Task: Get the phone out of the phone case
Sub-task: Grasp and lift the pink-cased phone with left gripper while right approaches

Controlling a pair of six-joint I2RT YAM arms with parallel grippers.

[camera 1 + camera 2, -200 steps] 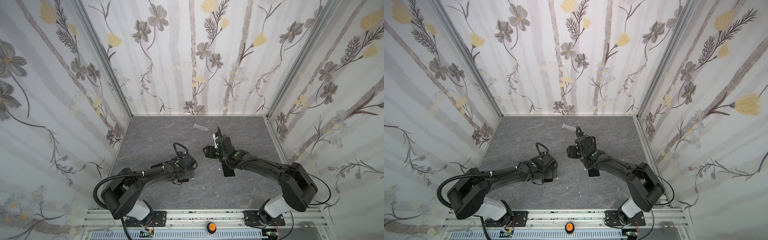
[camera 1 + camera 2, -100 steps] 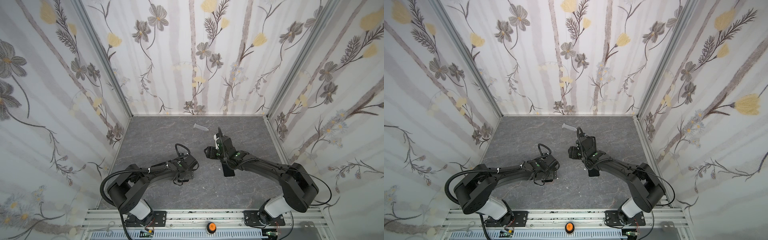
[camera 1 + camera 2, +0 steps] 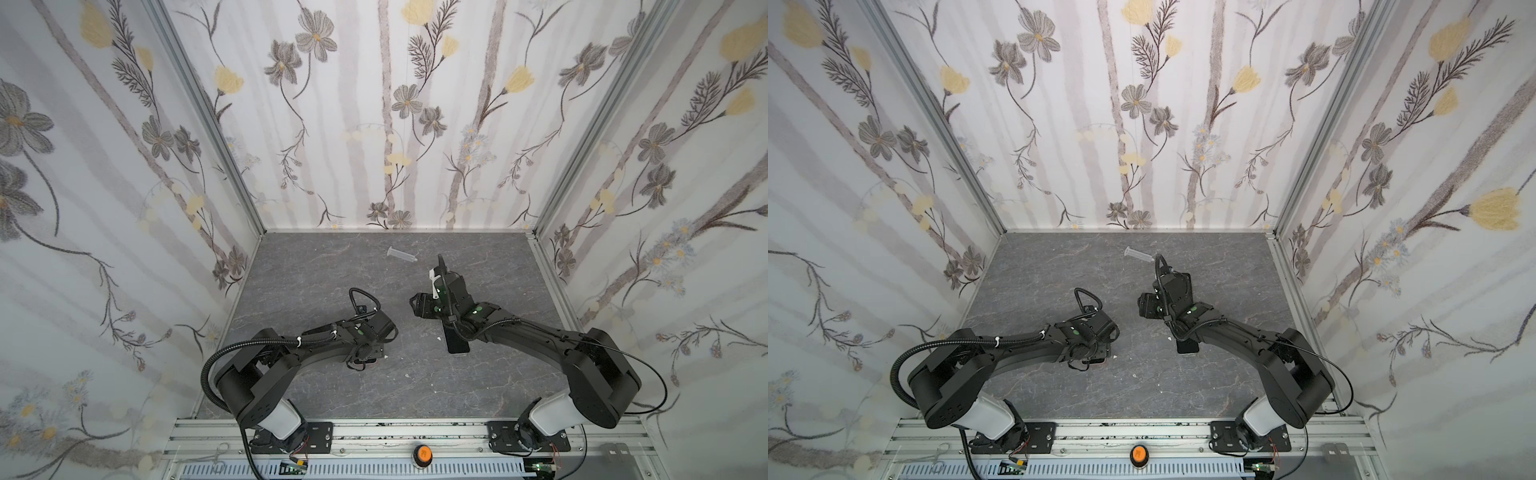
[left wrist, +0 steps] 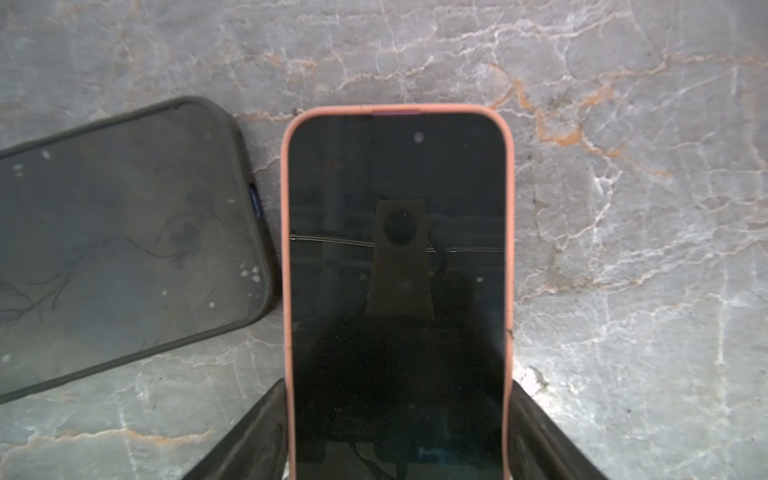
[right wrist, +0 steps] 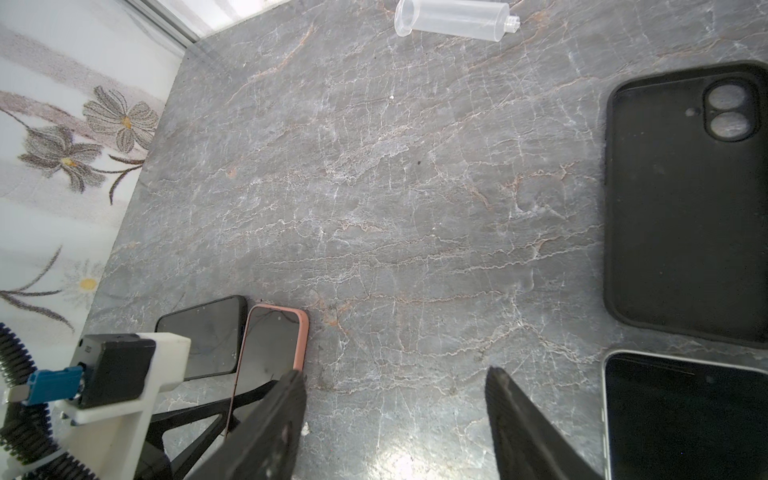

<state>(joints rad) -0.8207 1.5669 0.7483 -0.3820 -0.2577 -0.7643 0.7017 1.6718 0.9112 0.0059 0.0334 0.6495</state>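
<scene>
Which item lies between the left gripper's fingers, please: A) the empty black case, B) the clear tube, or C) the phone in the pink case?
C: in the left wrist view the pink-cased phone lies flat on the table between the two fingers of the left gripper.

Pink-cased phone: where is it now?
In the left wrist view the pink-cased phone lies screen up on the table, left side, between the fingers of the left end effector, dark-cased phone right beside it.

Clear syringe barrel [image 3: 402, 254] on grey table [image 3: 311, 270].
</scene>
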